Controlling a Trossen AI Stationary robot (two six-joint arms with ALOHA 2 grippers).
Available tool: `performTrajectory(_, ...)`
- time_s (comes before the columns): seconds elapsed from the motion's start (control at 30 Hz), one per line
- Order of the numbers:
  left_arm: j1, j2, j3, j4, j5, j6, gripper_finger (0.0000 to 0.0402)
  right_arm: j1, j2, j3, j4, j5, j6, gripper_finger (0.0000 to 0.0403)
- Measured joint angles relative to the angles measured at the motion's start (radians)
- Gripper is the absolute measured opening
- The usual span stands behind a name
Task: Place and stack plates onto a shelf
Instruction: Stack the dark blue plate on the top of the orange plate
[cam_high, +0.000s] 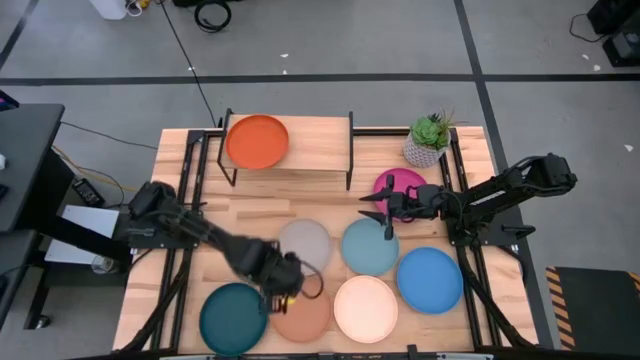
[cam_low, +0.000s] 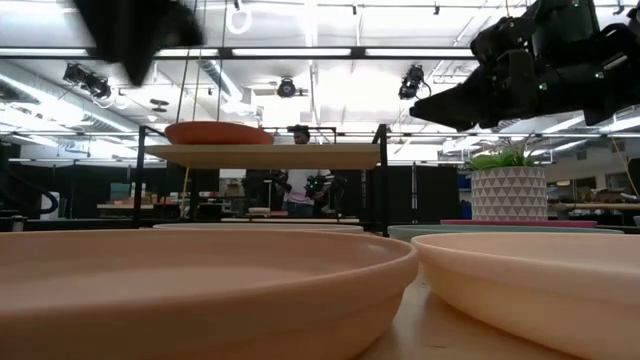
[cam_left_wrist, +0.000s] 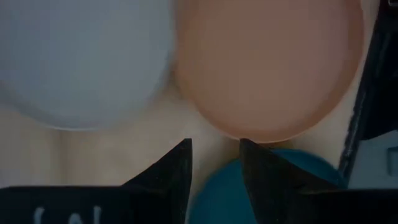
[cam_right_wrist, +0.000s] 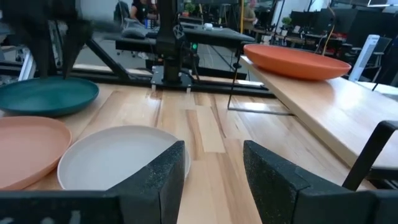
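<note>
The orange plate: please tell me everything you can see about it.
The orange plate is round, shallow and matte, with a low raised rim. It lies flat and upright on the left part of the shelf's light wooden top, alone, with nothing stacked on it. No gripper touches it; the other plates remain on the table.

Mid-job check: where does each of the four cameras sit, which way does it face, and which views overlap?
High: overhead, straight down on both arms, the shelf and the plates.
Low: tabletop level, across the terracotta plate toward the shelf; arms overhead.
Left wrist: down past the open left gripper, above the terracotta plate's rim.
Right wrist: level past the open right gripper toward the grey plate.
All four share the terracotta plate.
</note>
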Motion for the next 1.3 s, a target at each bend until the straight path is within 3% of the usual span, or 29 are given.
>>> performTrajectory(0.17,-0.078,0.001,-0.153,0.165,0.008,-0.158,0.0141,0.000,0.000,0.000,0.033,0.000,-0.016,0.0170)
performTrajectory(0.33,-0.064,0.000,-0.206,0.164,0.031,-0.244,0.0141,0.000,0.000,0.000,0.036,0.000,-0.034,0.0170)
performTrajectory(0.4,-0.058,0.001,-0.209,0.145,0.045,-0.205,0.0141,0.000,0.000,0.000,0.036,0.000,-0.050,0.0170)
performTrajectory(0.57,-0.084,0.001,-0.209,0.140,0.049,0.112,0.0141,-0.013,0.000,0.000,0.044,0.000,-0.072,0.0170)
performTrajectory(0.67,-0.101,0.014,-0.208,0.094,0.050,0.227,0.0141,-0.020,0.000,0.000,0.044,-0.005,-0.074,0.0170)
performTrajectory(0.87,-0.115,0.044,-0.209,-0.023,0.043,0.268,0.0141,-0.021,0.000,0.000,0.053,-0.012,-0.074,0.0170)
performTrajectory(1.07,-0.099,0.053,-0.223,-0.010,0.060,0.285,0.0141,-0.021,0.000,0.000,0.052,-0.018,-0.066,0.0170)
performTrajectory(1.3,-0.102,0.037,-0.334,0.063,0.132,0.266,0.0141,-0.019,0.000,0.000,0.049,-0.018,-0.064,0.0170)
